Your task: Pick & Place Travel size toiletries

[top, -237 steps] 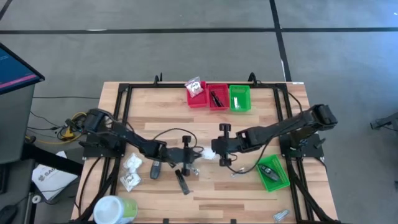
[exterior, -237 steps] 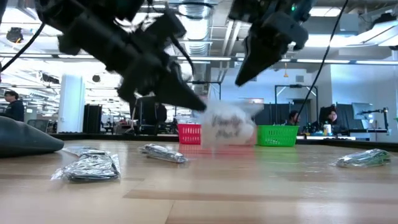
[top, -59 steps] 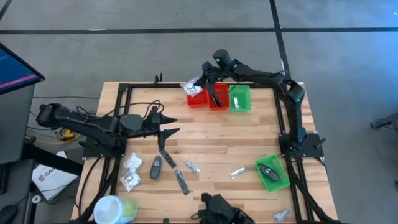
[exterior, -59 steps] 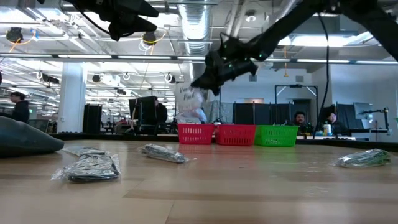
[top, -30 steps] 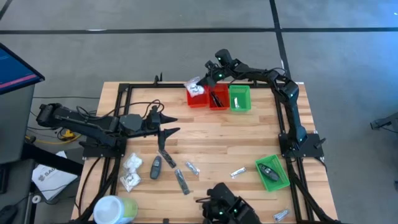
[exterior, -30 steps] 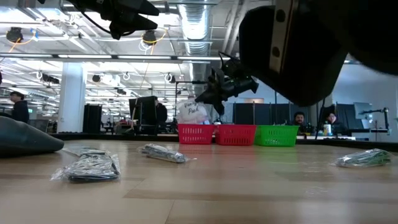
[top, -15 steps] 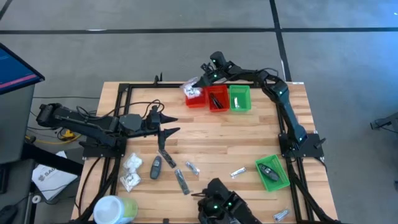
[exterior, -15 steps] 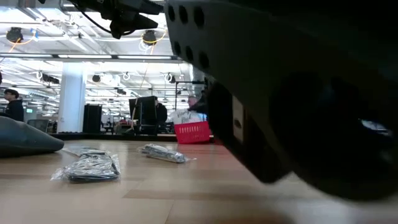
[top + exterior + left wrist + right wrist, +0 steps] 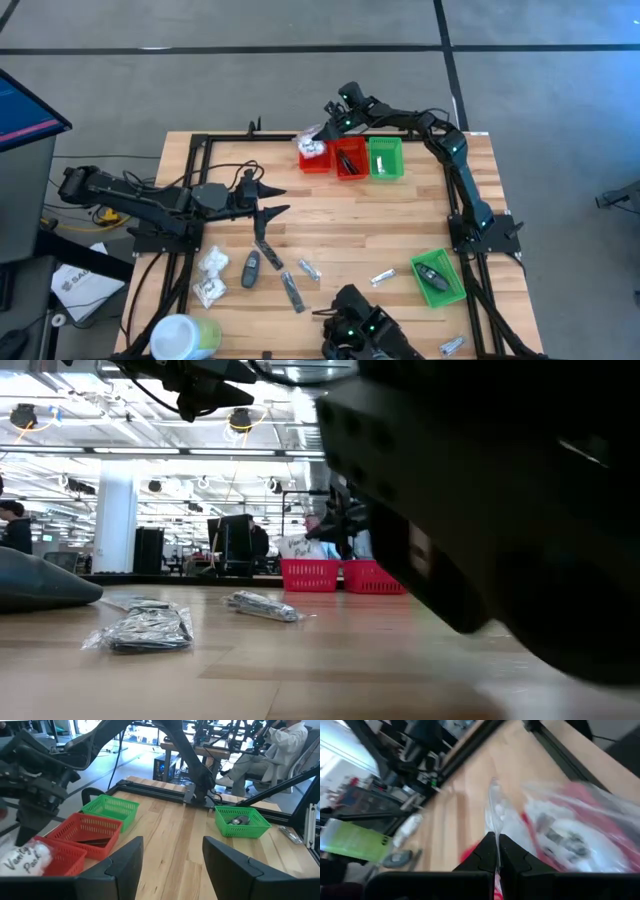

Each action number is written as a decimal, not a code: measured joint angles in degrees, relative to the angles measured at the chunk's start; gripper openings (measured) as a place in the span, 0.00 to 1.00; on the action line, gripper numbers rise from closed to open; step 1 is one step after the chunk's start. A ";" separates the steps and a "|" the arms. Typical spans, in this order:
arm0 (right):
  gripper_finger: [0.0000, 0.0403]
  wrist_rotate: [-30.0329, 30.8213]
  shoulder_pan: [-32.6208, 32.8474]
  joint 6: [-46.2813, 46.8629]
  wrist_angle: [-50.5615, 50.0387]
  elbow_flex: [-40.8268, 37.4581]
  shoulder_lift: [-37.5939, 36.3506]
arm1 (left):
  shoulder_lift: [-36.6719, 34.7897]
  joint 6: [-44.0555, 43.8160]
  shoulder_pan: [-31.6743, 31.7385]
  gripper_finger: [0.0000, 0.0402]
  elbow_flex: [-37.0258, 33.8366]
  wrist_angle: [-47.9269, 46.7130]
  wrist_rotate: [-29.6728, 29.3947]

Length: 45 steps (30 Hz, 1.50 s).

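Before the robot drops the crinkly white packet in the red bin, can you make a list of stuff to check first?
1. Right gripper shut on the white packet: ok, the right wrist view shows its fingers pinching the plastic.
2. Packet over the leftmost red bin: ok, it hangs at that bin's far left corner.
3. Packet fully inside the bin's rim: cannot tell; part seems to overhang the edge.
4. Room in the bin: cannot tell, the packet hides the inside.
5. Left gripper out of the way: ok, open over the table's left half.
6. Other toiletries waiting: ok, a dark stick lies near the front.
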 joint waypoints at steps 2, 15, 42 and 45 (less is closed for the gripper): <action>0.00 0.71 -0.37 -2.14 -3.33 0.00 0.00 | 0.00 0.00 0.00 0.50 0.00 0.02 0.00; 0.01 6.43 -1.11 -11.80 -7.78 -0.02 0.00 | 0.00 0.20 0.00 0.50 0.00 0.52 0.00; 0.02 15.16 2.20 -19.94 -14.38 8.55 0.02 | 0.00 0.35 0.00 0.50 0.00 0.43 0.00; 0.04 15.97 1.78 -19.96 -16.44 8.55 0.02 | 0.00 0.35 0.00 0.50 0.00 0.41 0.00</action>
